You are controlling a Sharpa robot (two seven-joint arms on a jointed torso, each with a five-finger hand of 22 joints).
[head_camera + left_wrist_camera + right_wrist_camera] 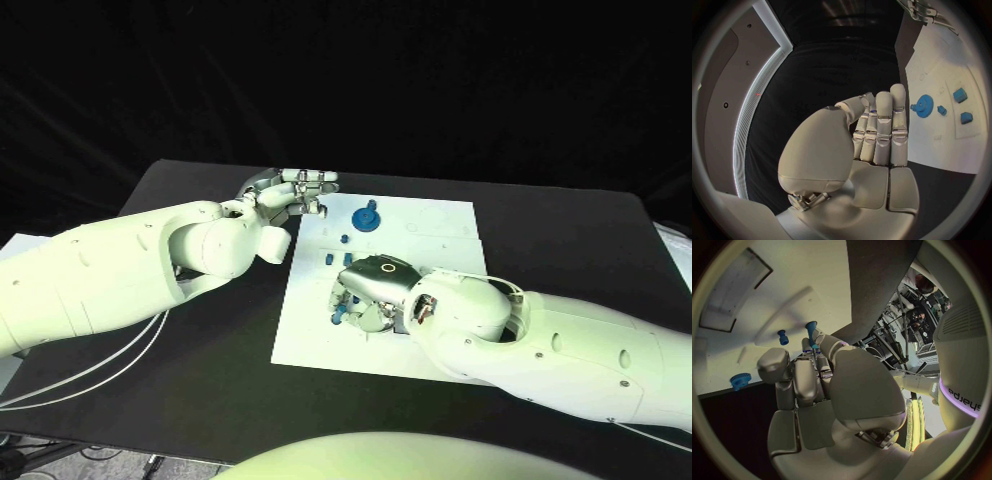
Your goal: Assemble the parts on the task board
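Note:
The white task board lies in the middle of the black table. A blue gear sits near its far edge, with small blue parts just in front of it. My left hand hovers at the board's far left corner, fingers straight and side by side, holding nothing; beyond the fingers the left wrist view shows the gear. My right hand is bent down over the board's near left part and pinches a blue peg at its fingertips. A second blue peg stands on the board close by.
Bare black table surrounds the board on the left and near sides. Two small blue blocks lie on the board nearer me than the gear. Cables run off the table's left edge beneath my left arm.

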